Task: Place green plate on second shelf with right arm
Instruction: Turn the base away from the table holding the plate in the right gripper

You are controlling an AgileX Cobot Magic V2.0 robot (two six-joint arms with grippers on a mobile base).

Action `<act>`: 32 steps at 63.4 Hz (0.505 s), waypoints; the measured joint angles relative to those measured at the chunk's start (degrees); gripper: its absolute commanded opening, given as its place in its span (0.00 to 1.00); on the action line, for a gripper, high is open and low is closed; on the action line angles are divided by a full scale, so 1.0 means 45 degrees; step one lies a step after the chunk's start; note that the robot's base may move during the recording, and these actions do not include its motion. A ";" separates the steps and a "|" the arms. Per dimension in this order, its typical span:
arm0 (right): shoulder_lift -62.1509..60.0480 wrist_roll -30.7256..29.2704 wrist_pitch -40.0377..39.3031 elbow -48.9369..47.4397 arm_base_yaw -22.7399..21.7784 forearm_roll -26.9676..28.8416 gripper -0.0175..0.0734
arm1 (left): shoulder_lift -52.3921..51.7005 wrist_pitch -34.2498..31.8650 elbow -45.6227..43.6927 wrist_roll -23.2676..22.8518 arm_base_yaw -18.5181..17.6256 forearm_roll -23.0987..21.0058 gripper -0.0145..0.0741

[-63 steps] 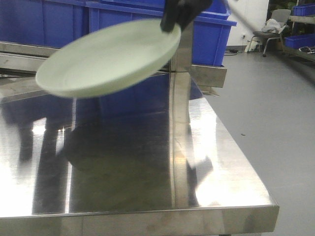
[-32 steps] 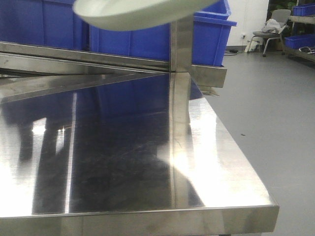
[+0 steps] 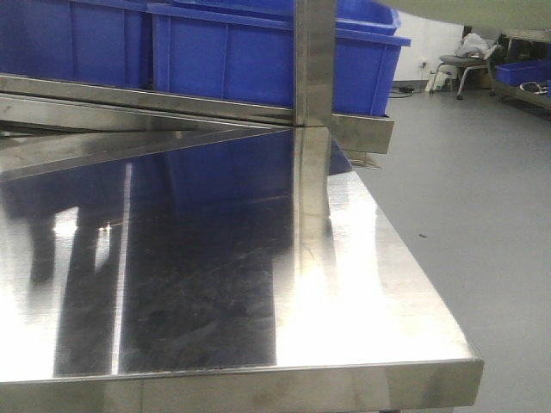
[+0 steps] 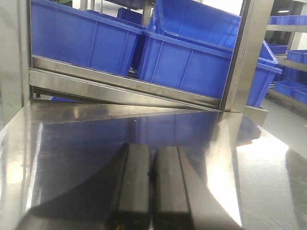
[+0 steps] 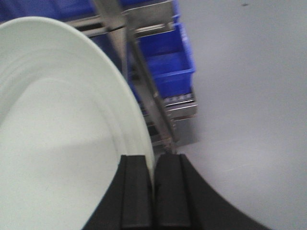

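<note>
Left pincer (image 4: 151,152): black jaws pressed together, empty, low over the polished stainless-steel tabletop (image 4: 72,139). Blue plastic crates (image 4: 192,62) stand ahead of it. Right pincer (image 5: 153,165): jaws clamped on the rim of the round pale-green matte plate (image 5: 57,134), which extends to its left.

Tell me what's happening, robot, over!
Left gripper shut, empty. Right gripper shut on green plate, at rim. Shelf post, blue bin beyond plate.
</note>
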 measured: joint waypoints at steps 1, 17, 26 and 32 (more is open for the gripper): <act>-0.0188 0.0126 0.0133 0.0106 0.0000 -0.0133 0.25 | 0.0000 0.0000 0.0000 0.0000 0.0000 0.0000 0.31; -0.2697 0.1017 0.1143 0.1724 0.0000 -0.0800 0.25 | 0.0000 0.0000 0.0000 0.0000 0.0000 0.0000 0.31; -0.4310 0.1889 0.1911 0.2366 0.0000 -0.1423 0.25 | 0.0000 0.0000 0.0000 0.0000 0.0000 0.0000 0.31; -0.5412 0.2124 0.2996 0.2860 0.0000 -0.1879 0.25 | 0.0000 0.0000 0.0000 0.0000 0.0000 0.0000 0.31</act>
